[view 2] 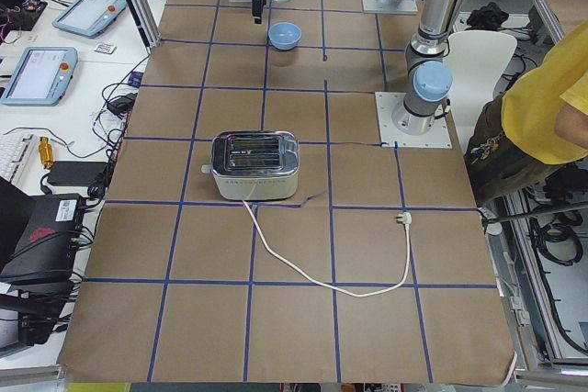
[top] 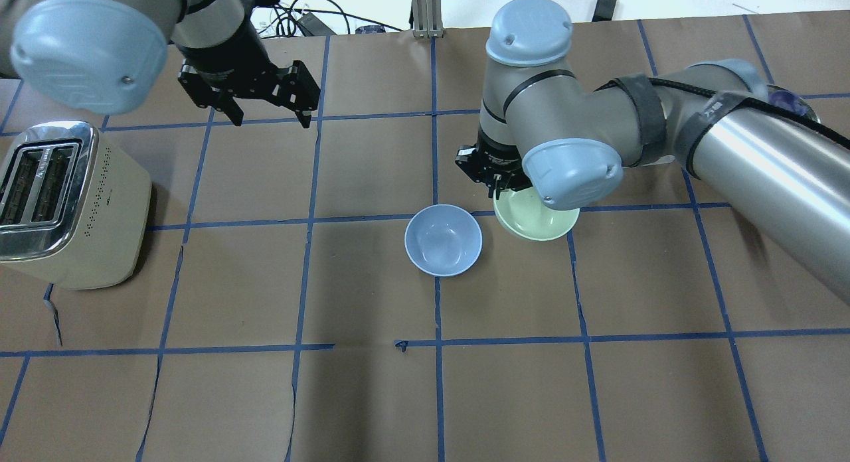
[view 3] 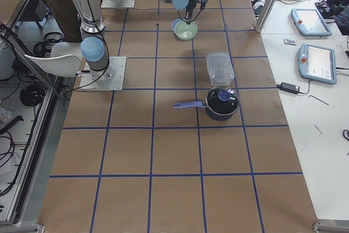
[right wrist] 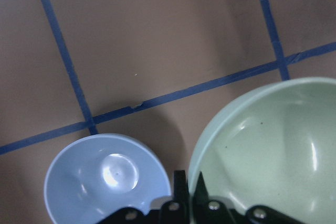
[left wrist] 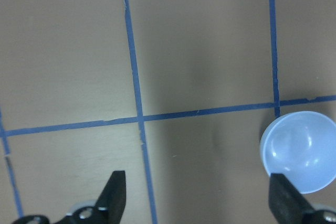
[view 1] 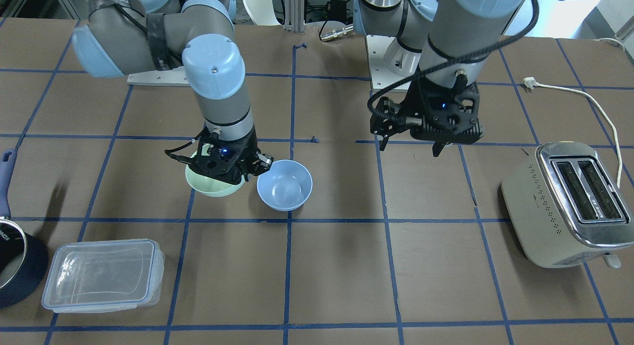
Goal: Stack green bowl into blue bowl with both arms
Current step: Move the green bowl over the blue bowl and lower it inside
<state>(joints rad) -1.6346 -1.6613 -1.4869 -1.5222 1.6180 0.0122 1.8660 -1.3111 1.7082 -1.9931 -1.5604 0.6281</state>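
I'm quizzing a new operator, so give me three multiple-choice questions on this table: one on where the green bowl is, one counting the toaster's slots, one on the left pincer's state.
1. Where is the green bowl relative to the blue bowl?
A. nested inside it
B. beside it, not inside
C. upside down on top of it

2. How many slots does the toaster have?
A. one
B. two
C. four

3. What state is the left pincer in?
A. open, holding nothing
B. shut on the blue bowl
C. shut on the toaster's cord

Answers:
1 B, both bowls show side by side in the overhead view, and the blue one is empty.
2 B, two dark slots show in its top.
3 A, it stands wide apart with nothing in it.
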